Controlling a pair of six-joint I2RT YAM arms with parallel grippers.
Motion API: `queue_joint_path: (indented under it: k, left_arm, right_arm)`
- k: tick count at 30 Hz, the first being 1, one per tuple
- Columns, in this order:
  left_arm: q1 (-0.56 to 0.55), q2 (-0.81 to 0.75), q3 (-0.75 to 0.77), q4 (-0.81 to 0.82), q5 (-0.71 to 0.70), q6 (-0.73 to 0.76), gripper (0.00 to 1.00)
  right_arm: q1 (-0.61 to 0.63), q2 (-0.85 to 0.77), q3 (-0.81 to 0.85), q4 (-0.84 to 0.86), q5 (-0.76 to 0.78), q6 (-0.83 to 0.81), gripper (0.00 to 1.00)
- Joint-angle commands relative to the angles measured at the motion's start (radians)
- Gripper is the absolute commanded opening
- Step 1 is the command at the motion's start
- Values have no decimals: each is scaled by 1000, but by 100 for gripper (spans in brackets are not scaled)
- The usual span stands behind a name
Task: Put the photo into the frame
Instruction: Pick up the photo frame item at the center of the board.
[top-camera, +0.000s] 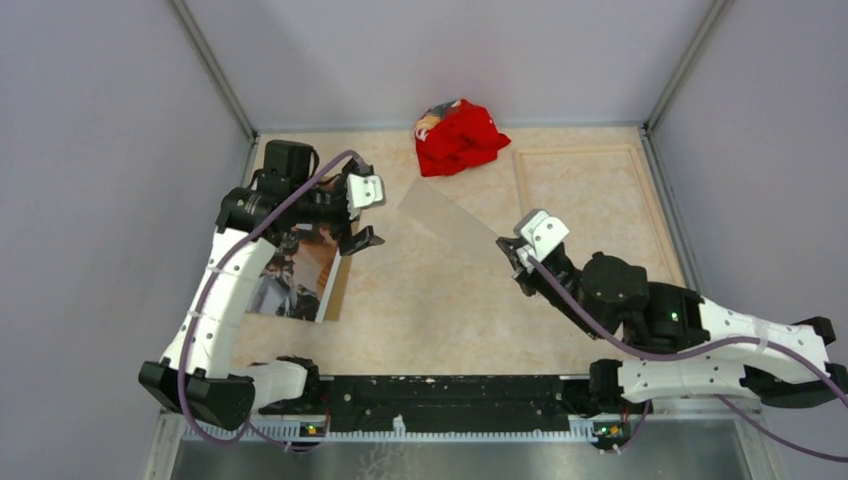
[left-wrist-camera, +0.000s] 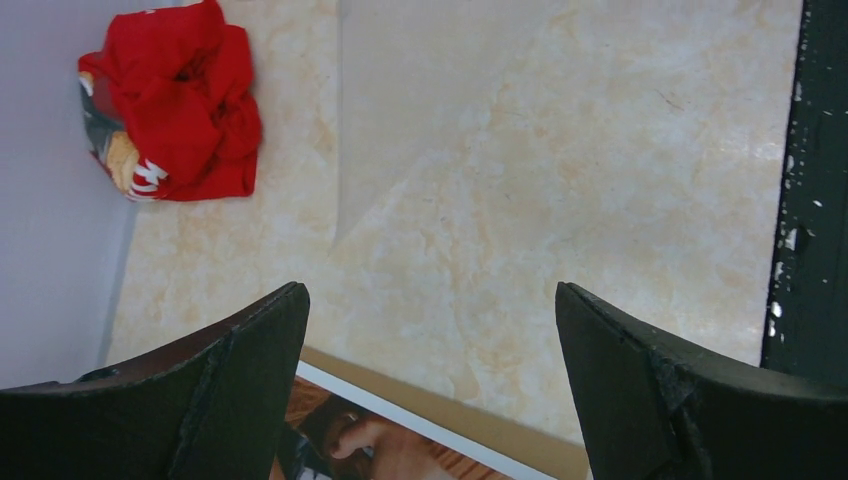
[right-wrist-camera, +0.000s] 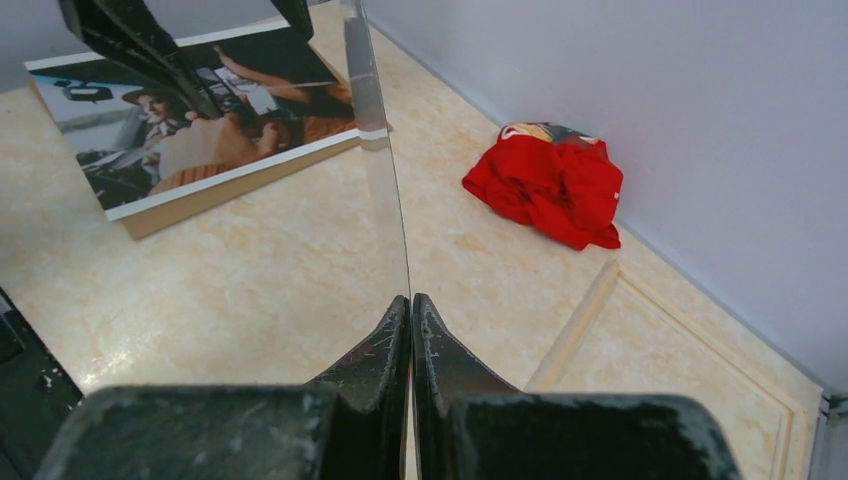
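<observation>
The photo (top-camera: 300, 278) lies face up at the left of the top view on a brown backing board (right-wrist-camera: 215, 190), whose edge shows along its right side. The left arm crosses the print's upper and left parts in that view, so its full outline is hidden. The left gripper (top-camera: 368, 215) hangs just past the photo's upper right corner with its fingers (left-wrist-camera: 230, 390) spread wide and nothing between them. In its own camera only a cropped strip of the print shows at the bottom edge.

The right gripper (right-wrist-camera: 411, 300) has its fingers pressed together on the edge of a clear pane (right-wrist-camera: 380, 190), which is held in the air above the table (top-camera: 430, 310). From above, the pane reads only as a faint greyish wedge at centre, and its far edges are hard to trace.

The frame (top-camera: 575, 151) lies flat at the upper right as a pale wood rectangle, apparently with bare tabletop showing inside. Its lower right corner is behind the right arm. A crumpled red cloth (top-camera: 458, 137) sits at top centre against the back wall.
</observation>
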Motion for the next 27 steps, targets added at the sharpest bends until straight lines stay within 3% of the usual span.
queue_joint_path:
  k: [1, 7, 15, 18, 20, 24, 27]
  left_arm:
    - [56, 16, 20, 99, 108, 3, 99]
    - [79, 18, -21, 71, 299, 81, 99]
    - [78, 90, -118, 149, 505, 64, 99]
    - [76, 102, -174, 267, 519, -11, 99]
    - [72, 113, -192, 300, 536, -3, 97]
    - [15, 176, -176, 212, 546, 99, 91]
    - [-11, 207, -156, 209, 562, 116, 82]
  right_arm:
    - [-5, -60, 6, 4, -42, 42, 0]
    - [-5, -85, 34, -11, -101, 53, 0]
    - [-4, -107, 69, -54, -165, 94, 0]
    - [-5, -109, 67, -47, -172, 100, 0]
    - [-5, -107, 71, -44, -171, 100, 0]
    - [-5, -103, 74, -25, -164, 94, 0]
    - [-5, -104, 70, -12, -158, 96, 0]
